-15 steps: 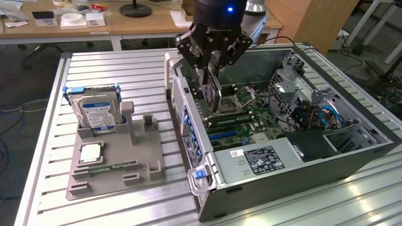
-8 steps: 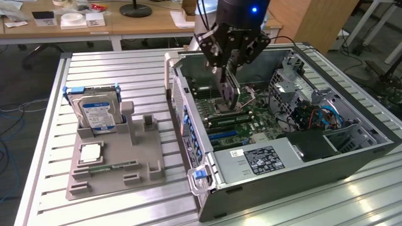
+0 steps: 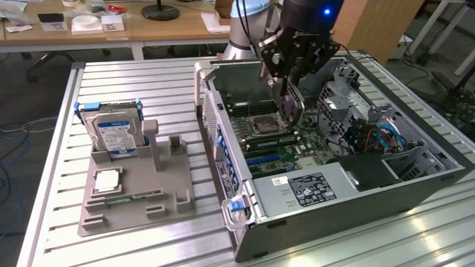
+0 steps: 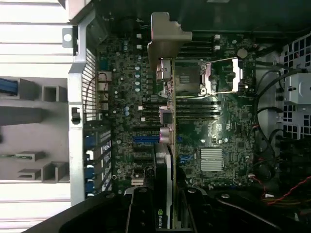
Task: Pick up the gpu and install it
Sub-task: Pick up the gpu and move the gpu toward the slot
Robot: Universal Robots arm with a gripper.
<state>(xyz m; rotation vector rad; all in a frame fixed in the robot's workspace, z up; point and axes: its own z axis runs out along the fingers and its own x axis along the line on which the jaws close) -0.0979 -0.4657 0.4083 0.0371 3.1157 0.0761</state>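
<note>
**Above the open case: gpu in the tool, not yet seated**

Over the motherboard, well inside the walls of the computer case on the worktop, the tool is clamped narrowly on the gpu, which hangs clear of the board near the processor socket.

The card looks to hang long axis roughly level, reaching sideways from the tool. Its silvery bracket end is toward the far side of the case and its flat faces are upright. The wrist view has it edge-on, running away from the tool to the bracket.

Done well, I judge the step needs:
- The card's long axis kept level and turned in line with the blue expansion slots.
- The bracket turned toward the vented case wall beside those slots.
- The contact edge square over a slot before any push, pressing straight down without rocking.
- The cables by the opposite case wall kept clear.
</note>
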